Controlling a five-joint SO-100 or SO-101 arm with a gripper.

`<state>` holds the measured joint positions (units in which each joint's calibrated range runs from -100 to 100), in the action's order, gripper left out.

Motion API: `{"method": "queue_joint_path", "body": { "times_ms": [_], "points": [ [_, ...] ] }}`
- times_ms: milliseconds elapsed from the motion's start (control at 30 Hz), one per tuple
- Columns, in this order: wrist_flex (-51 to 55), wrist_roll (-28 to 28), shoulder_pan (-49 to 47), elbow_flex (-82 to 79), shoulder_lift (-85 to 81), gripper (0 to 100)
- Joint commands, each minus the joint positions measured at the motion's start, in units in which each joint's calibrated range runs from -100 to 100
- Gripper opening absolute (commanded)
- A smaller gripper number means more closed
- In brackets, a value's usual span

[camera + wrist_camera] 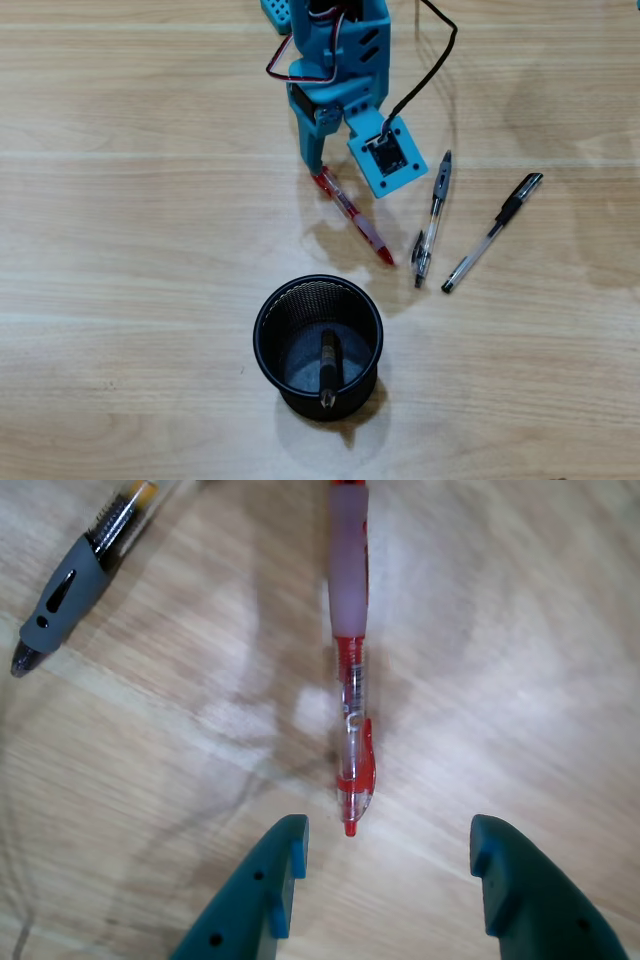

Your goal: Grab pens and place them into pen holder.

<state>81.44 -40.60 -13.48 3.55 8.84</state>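
Three pens lie loose on the bench (120, 240); a fourth stands inside the holder (318, 345), leaning on its near wall in the overhead view. Locations are given relative to the hand (390, 855), as the wrist view shows them.

Left of the hand: the grey pen (75, 585) lies well apart, up and to the left, long axis diagonal, dark tip pointing down-left.

Centre: the red pen (350, 700) lies flat on the bench just ahead of the hand. Its long axis runs nearly straight away from the hand. The clip end points back at the gap between the fingers, nearer the left finger; the frosted grip end points away. In the overhead view the red pen (355, 215) runs diagonally, and its far end points past the holder's right side.

Right of the hand: nothing shows in the wrist view. The overhead view shows the clear pen (492, 232) beyond the grey one, diagonal.

Hand state: fingers spread wide, empty, low over the bench.

Probable faults:
- The pen axis lies along the hand's approach. Closing here would catch only the clip end, and the pen would likely pivot or drop in transit.
- The pen sits off-centre toward the left finger. That finger may push the barrel and roll it away.
- An end grip leaves the far end hanging low, so it may strike the holder rim.
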Motion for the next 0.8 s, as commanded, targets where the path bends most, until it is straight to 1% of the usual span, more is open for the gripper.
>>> {"method": "queue_joint_path", "body": {
  "times_ms": [0,133,300,433,633,767],
  "points": [
    [-0.1,-0.1,-0.6,-0.6,0.3,19],
    [-0.4,-0.1,-0.6,0.0,3.9,19],
    [-6.1,-0.1,-1.2,0.0,8.4,19],
    [-8.7,-0.1,-1.4,0.1,10.6,19],
    [-9.3,-0.2,-2.9,2.9,12.6,19],
    [-9.3,-1.7,-3.8,4.9,14.6,19]
  ]
}}
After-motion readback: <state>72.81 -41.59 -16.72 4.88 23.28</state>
